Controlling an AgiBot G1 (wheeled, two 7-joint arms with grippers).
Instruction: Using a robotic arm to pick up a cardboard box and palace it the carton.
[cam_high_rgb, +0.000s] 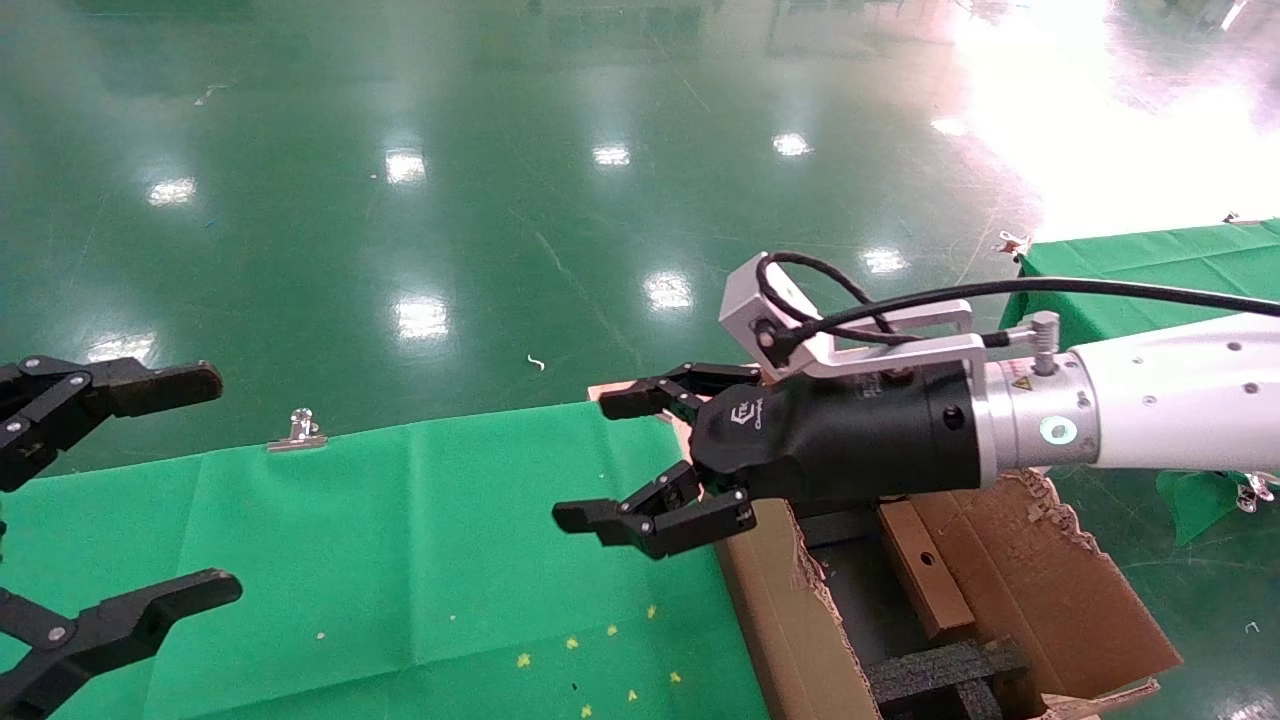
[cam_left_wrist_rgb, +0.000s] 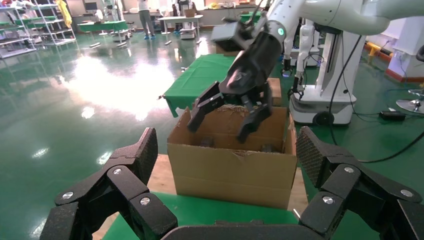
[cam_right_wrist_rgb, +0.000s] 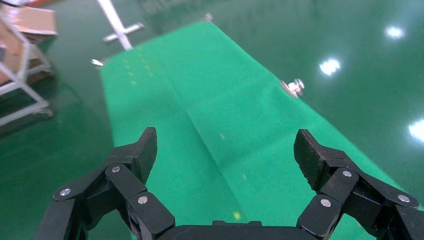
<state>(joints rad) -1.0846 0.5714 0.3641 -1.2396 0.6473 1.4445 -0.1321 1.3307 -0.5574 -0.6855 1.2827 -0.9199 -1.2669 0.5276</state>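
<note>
The carton (cam_high_rgb: 790, 620) stands at the right end of the green table, flaps up, edges torn, with black foam (cam_high_rgb: 940, 675) inside. A flat brown cardboard box (cam_high_rgb: 925, 570) with a round hole lies inside it, partly hidden under my right arm. My right gripper (cam_high_rgb: 592, 458) on the white arm is open and empty, reaching past the carton's left wall over the green cloth. In the left wrist view it (cam_left_wrist_rgb: 222, 117) hangs above the carton (cam_left_wrist_rgb: 230, 170). In its own view the right gripper (cam_right_wrist_rgb: 225, 150) faces only cloth. My left gripper (cam_high_rgb: 215, 484) is open and empty at the far left.
The green-covered table (cam_high_rgb: 400, 560) carries a metal clip (cam_high_rgb: 297, 430) at its far edge and small yellow specks. A second green table (cam_high_rgb: 1150, 270) stands at the far right. Shiny green floor lies beyond. Another robot's base (cam_left_wrist_rgb: 325, 100) stands behind the carton.
</note>
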